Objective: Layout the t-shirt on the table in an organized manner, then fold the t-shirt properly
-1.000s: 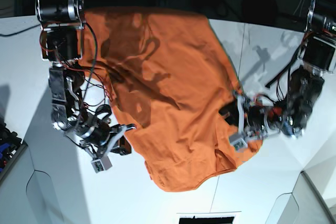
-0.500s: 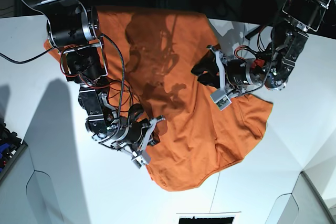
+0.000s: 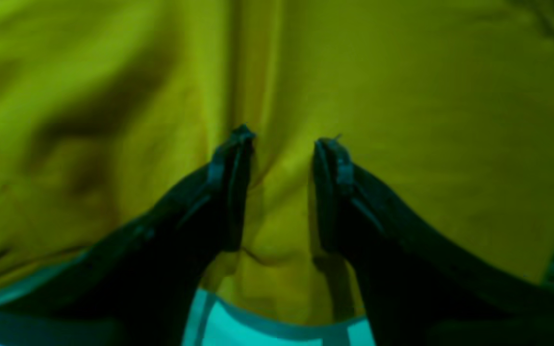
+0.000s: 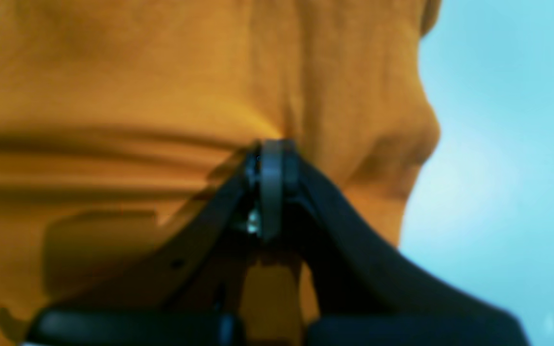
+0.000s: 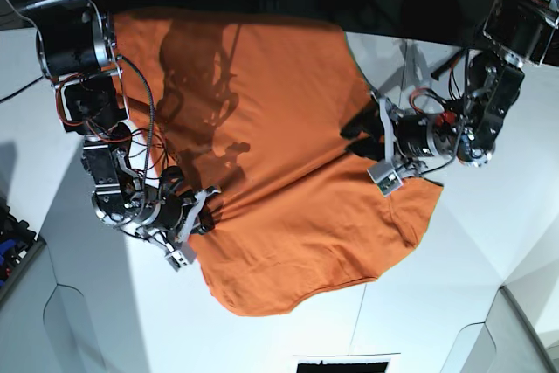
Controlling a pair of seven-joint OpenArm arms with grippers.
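Plain orange cotton t-shirt (image 5: 271, 172) half-spread on matte white table (image 5: 489, 242). Right gripper (image 4: 272, 158) clamped on side edge; left gripper (image 3: 282, 144) parted over cloth, jaws empty. Best: tug outward evenly, low to tabletop.

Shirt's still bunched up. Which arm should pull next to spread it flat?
Probably the right: the right gripper is shut on the t-shirt at its edge. The left gripper stands open over the cloth, holding nothing.

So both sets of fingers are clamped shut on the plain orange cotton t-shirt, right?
Not both. The right fingers are shut on the plain orange cotton t-shirt, but the left wrist view shows the left fingers standing apart over the cloth, gripping nothing.
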